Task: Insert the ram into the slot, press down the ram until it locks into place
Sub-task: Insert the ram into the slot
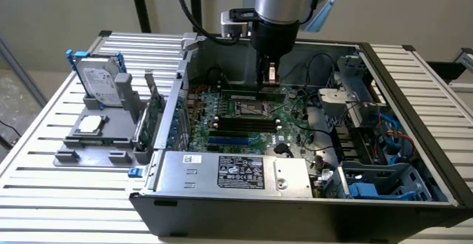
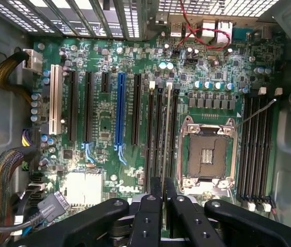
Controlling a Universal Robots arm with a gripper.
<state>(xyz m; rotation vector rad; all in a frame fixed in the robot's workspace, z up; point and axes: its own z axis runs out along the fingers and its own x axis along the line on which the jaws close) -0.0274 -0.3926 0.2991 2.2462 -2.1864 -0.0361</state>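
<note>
**One ram, right under my claw**

My claw (image 2: 163, 203) is clenched. Its two fingers (image 2: 149, 206) stand almost together, and the thin pale edge of the ram (image 2: 166, 134) runs into the narrow gap between them, so I seem to grip its near end. The ram lies straight below me. Its long axis runs away from my fingers along the slot (image 2: 169, 86), just beside the CPU socket (image 2: 207, 154). The exterior view gives what my wrist view cannot: the ram's green side, upright and level. How deep it sits, I cannot tell.
</note>
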